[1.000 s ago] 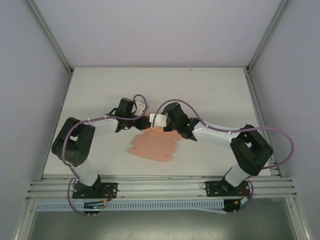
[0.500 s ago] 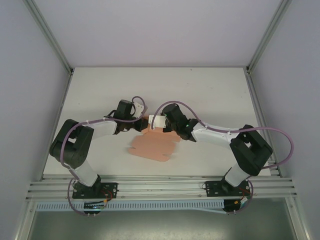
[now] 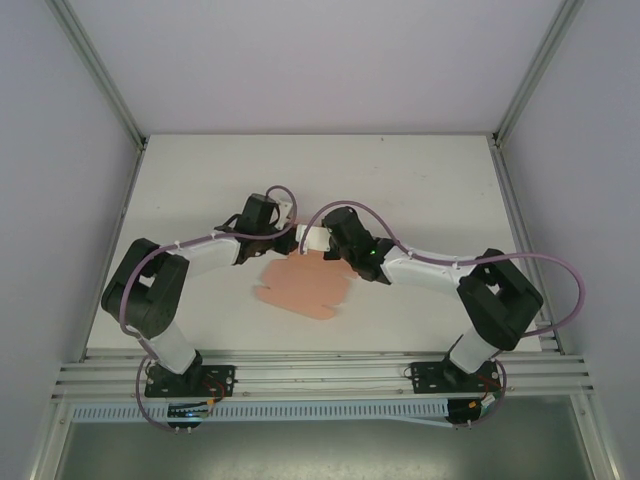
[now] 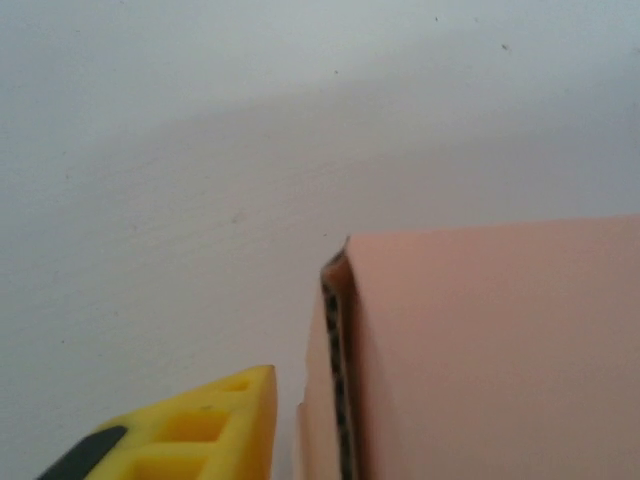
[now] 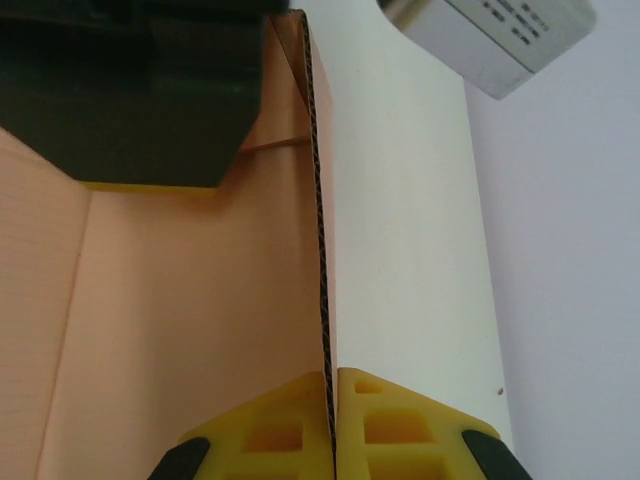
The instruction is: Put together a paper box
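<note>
R gripper [image 5: 333, 420]: yellow pads pressed together on the raised far flap of the paper box [image 3: 302, 290], card edge-on betw. them. L gripper [image 3: 288, 241]: one yellow finger [image 4: 195, 435] just beside the folded corner, not touching; partly open. Vs. a sec ago: L arm has swung in toward R, sheet nudged slightly. Rest of sheet lies flat on table [image 3: 200, 180], centre-near. Judgement: first fold underway, still early.

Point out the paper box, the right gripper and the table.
paper box [image 3: 303, 290]: top external view, middle of the pink sheet.
right gripper [image 5: 331, 385]: right wrist view, between its yellow fingertips.
table [image 3: 420, 180]: top external view, bare far surface.
</note>
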Controlling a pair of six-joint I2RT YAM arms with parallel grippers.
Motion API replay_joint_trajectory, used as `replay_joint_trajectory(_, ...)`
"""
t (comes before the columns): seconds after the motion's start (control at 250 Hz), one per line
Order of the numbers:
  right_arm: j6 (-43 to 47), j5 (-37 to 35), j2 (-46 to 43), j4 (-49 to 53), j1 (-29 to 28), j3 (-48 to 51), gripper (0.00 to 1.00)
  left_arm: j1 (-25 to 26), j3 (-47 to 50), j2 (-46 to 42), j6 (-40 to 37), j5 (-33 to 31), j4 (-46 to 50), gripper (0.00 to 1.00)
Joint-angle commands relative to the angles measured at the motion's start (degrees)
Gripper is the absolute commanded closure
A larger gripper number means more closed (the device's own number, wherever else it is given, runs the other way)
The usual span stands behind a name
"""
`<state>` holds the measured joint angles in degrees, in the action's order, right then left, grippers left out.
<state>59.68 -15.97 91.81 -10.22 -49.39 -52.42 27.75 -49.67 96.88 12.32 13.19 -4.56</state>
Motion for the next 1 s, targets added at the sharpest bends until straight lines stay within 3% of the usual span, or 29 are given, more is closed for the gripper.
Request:
replay_joint_trajectory(0.0,-0.58,-2.84,0.89,-3.43,0.10,0.03,1.00,-0.41,3.22,-2.13,1.83,0.66,-1.21,0.65)
replay_joint_trajectory(0.1,-0.67,-2.77,0.72,-3.66,0.33,0.53,1.00,-0.41,5.45,-4.91,1.38,0.90,-2.53,0.60)
replay_joint_trajectory(0.256,-0.96,-1.27,-0.53,-2.92,0.28,1.08,1.00,-1.76,8.82,-6.90,1.23,1.41,-5.46,0.59)
replay_joint_trajectory(0.544,-2.11,4.46,-1.44,2.05,0.00,0.65,1.00,-3.75,5.10,-1.60,-0.61,11.41,-11.68,0.58)
replay_joint_trajectory(0.711,-2.10,4.35,-1.56,2.37,0.12,0.50,1.00,-3.75,2.65,0.77,-1.61,12.90,-10.54,0.64)
replay_joint_trajectory(0.867,-1.89,4.02,-1.35,2.93,0.12,0.27,1.00,-3.73,1.52,2.98,-2.11,12.05,-8.74,0.83)
replay_joint_trajectory(0.995,-1.49,2.89,-1.04,2.64,0.23,-0.01,1.00,-3.70,0.90,3.72,-2.51,11.24,-6.08,0.81)
